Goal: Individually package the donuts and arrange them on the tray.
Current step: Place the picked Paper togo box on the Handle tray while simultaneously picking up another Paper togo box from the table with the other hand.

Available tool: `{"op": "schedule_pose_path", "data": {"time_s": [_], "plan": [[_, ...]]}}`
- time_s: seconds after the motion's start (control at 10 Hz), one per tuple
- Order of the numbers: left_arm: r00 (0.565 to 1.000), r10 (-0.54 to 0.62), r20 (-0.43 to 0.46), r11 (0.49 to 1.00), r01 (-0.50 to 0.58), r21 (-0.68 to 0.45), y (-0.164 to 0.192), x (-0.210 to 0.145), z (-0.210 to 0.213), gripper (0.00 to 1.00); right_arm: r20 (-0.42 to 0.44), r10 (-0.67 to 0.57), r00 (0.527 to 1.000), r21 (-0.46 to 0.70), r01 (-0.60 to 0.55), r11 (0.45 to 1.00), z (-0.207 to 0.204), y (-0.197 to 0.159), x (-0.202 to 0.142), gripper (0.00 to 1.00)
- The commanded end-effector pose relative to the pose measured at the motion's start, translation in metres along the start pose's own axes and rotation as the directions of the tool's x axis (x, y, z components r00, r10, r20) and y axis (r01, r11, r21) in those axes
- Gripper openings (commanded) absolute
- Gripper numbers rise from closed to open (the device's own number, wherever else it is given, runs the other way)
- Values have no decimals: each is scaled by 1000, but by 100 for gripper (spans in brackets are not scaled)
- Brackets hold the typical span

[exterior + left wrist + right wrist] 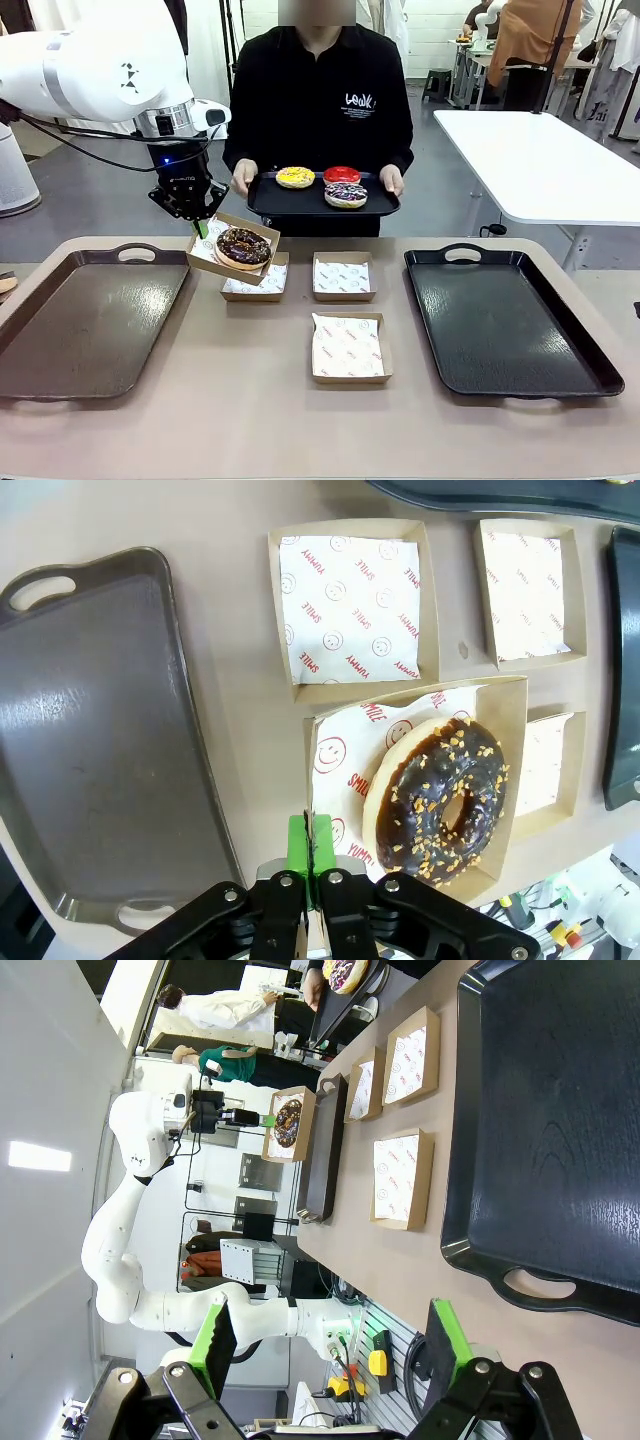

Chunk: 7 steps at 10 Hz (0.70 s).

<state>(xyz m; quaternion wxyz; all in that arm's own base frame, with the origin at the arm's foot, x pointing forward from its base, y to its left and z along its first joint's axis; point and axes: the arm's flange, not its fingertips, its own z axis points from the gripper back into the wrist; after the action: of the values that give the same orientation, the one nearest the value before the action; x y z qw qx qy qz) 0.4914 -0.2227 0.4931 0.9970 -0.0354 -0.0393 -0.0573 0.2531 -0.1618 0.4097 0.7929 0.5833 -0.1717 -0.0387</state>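
Note:
My left gripper (201,226) (312,842) is shut on the rim of a paper-lined cardboard box (210,250) (336,756). It holds the box tilted above the table. A chocolate-glazed donut (243,246) (440,798) lies in this box. Across the table, a person holds a small black tray (290,203) carrying the yellow-iced donut (295,177), the red-iced donut (342,174) and the sprinkled donut (346,195). My right gripper (330,1336) stands open, holding nothing.
Three empty lined boxes (255,284) (343,277) (348,347) sit mid-table; one lies partly under the lifted box. A brown tray (90,320) (90,730) lies on the left. A white table (540,160) stands behind on the right.

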Motion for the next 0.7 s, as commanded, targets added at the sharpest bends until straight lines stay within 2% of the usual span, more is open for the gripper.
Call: {"op": "schedule_pose_path", "data": {"time_s": [0.0,0.2,0.3,0.4,0.5,0.6], "plan": [[1000,2,3,1000,-2,2,1,-5,2,0,0,1,1000,8,-1,1000,1,0,0,100],[1000,2,3,1000,-2,2,1,-5,2,0,0,0,1000,0,0,1000,0,0,0,100],[1000,0,0,1000,0,0,0,0,0,1,-23,-5,1000,-69,3,998,-7,7,-1,100],[1000,-19,-11,1000,19,7,9,-1,14,1,-49,31,998,-143,-38,989,-19,30,3,100],[997,-70,-22,997,71,28,21,-18,26,1,-102,43,994,-231,-66,971,-35,54,4,100],[992,-123,-3,992,123,6,36,-36,36,1,-131,20,991,-294,-58,954,-60,80,20,100]]}}
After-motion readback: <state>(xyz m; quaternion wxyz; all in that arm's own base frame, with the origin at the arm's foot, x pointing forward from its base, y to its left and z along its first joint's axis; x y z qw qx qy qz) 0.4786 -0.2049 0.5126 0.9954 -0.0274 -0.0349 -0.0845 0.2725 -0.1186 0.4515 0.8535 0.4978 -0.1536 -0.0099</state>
